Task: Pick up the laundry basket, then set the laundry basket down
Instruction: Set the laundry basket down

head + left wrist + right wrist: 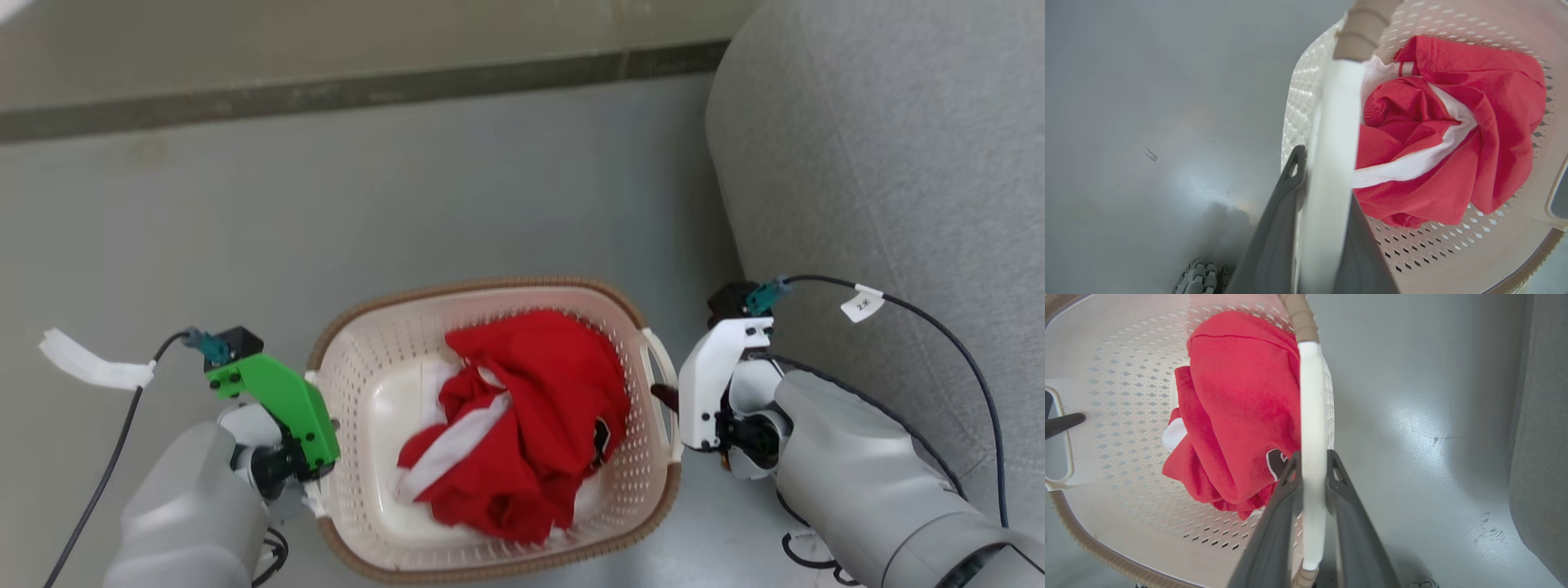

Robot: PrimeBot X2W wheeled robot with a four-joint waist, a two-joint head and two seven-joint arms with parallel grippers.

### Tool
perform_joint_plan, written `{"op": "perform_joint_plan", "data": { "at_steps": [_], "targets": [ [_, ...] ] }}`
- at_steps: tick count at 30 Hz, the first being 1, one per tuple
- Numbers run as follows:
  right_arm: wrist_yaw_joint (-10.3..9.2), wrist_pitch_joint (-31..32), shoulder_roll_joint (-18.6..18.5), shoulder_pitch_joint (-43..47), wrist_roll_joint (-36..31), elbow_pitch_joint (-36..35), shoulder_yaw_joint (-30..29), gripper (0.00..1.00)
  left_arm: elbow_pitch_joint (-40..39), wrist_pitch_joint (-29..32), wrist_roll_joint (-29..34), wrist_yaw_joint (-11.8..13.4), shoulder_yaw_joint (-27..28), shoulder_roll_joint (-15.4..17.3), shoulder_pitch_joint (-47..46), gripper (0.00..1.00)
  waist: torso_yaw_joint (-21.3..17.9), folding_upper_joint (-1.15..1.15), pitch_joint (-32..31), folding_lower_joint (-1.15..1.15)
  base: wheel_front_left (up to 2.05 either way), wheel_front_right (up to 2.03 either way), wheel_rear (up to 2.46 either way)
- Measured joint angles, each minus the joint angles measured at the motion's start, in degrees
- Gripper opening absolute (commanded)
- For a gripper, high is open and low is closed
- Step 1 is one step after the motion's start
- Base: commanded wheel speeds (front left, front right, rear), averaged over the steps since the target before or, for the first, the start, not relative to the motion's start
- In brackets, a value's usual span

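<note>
I had both claws on the laundry basket [384, 343], which sat between my arms over the grey floor [245, 245], just left of a grey upholstered seat [882, 163]. I couldn't tell whether its base was touching the floor. The left gripper [1323, 171] was clamped across the white left handle [1331, 122], one finger on each side, and the right gripper [1312, 457] pinched the right handle [1310, 396] the same way. A red and white garment [531, 408] lay bunched inside. My worry was the thin, smooth handles. If one arm rose ahead of the other, they could slide through the fingers, tipping the basket and spilling the cloth. Swinging right could also knock the rim against the seat.
</note>
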Motion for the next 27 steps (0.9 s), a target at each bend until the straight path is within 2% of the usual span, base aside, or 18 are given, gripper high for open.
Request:
{"op": "perform_joint_plan", "data": {
  "at_steps": [27],
  "targets": [
    [-0.94,-11.5,-0.2,-8.6,-2.5,-2.5,1.2,0.00,-2.2,-12.9,4.9,0.0,-1.5,1.4,-7.9,0.00,0.0,0.00,21.9,0.01,0.00,0.00,0.00]
  ]
}}
